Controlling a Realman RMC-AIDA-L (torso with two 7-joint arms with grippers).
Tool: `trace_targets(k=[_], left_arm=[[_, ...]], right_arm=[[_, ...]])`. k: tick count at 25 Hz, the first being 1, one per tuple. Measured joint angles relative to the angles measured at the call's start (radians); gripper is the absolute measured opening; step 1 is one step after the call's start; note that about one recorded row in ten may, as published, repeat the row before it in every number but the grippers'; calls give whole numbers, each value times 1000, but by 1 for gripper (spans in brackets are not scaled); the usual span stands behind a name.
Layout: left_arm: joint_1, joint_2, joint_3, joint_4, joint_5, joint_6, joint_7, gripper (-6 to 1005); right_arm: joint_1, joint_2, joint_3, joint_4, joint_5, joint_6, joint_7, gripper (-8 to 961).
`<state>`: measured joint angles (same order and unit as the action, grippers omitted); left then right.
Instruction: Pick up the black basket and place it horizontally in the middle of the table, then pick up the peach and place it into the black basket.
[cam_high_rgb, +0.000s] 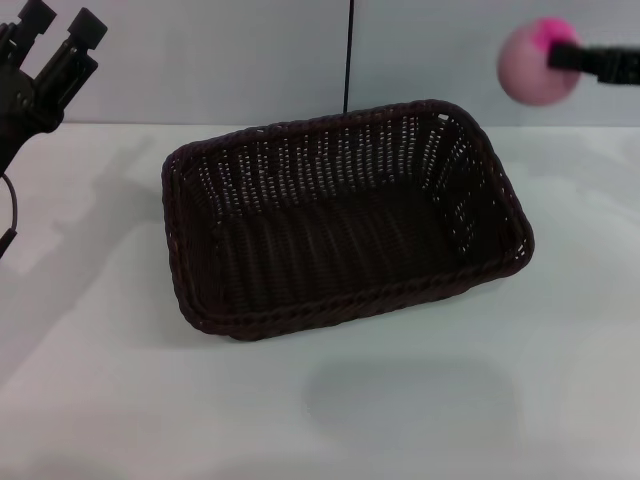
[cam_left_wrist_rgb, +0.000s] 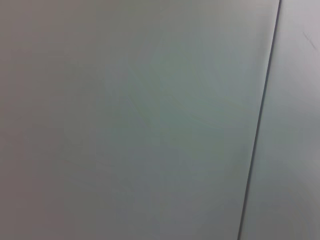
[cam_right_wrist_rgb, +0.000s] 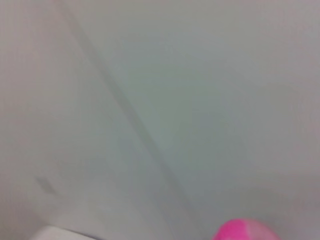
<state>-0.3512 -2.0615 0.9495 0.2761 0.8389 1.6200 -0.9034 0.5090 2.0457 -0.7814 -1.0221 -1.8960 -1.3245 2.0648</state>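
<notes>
White table (cam_high_rgb: 90, 400) carries the basket (cam_high_rgb: 340, 220) lying lengthwise across its middle, while the right gripper (cam_high_rgb: 560, 58), raised above the basket's far right corner, clamps the peach (cam_high_rgb: 535, 65), and the left gripper (cam_high_rgb: 60, 45) hangs parked far left, fingers apart.

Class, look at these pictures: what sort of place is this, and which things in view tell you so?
Probably a robot test bench: a bare white table against a plain wall, holding only a black basket, while the right claw holds a toy peach aloft.
</notes>
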Motion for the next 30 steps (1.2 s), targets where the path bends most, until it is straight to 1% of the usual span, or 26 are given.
trace_targets(k=[2, 4, 6, 7, 11, 13, 14, 19, 28, 30], left_arm=[[0, 0, 0, 0, 0, 0, 0, 813], [0, 0, 0, -1, 0, 0, 0, 813], [-1, 0, 0, -1, 0, 0, 0, 813], [-1, 0, 0, -1, 0, 0, 0, 813], [0, -1, 0, -2, 0, -2, 0, 813], [1, -2, 0, -2, 0, -6, 0, 813], [2, -2, 0, -2, 0, -6, 0, 813], [4, -2, -1, -2, 0, -6, 0, 813], [6, -2, -14, -3, 0, -6, -1, 813], [8, -2, -19, -3, 0, -5, -2, 813]], right_arm=[[-4, 0, -6, -12, 80, -71, -51, 59], [8, 3, -14, -12, 132, -150, -98, 46], [29, 8, -25, -5, 138, -200, -128, 33], [42, 11, -43, 2, 135, -216, -143, 46], [81, 14, -142, 46, 97, -192, -161, 100], [112, 15, -166, 89, 56, -167, -158, 127], [125, 15, -166, 114, 44, -166, -158, 140], [128, 16, -163, 123, 42, -165, -160, 226], [94, 17, -129, 115, 51, -174, -163, 401], [89, 18, -119, 115, 52, -176, -163, 455]])
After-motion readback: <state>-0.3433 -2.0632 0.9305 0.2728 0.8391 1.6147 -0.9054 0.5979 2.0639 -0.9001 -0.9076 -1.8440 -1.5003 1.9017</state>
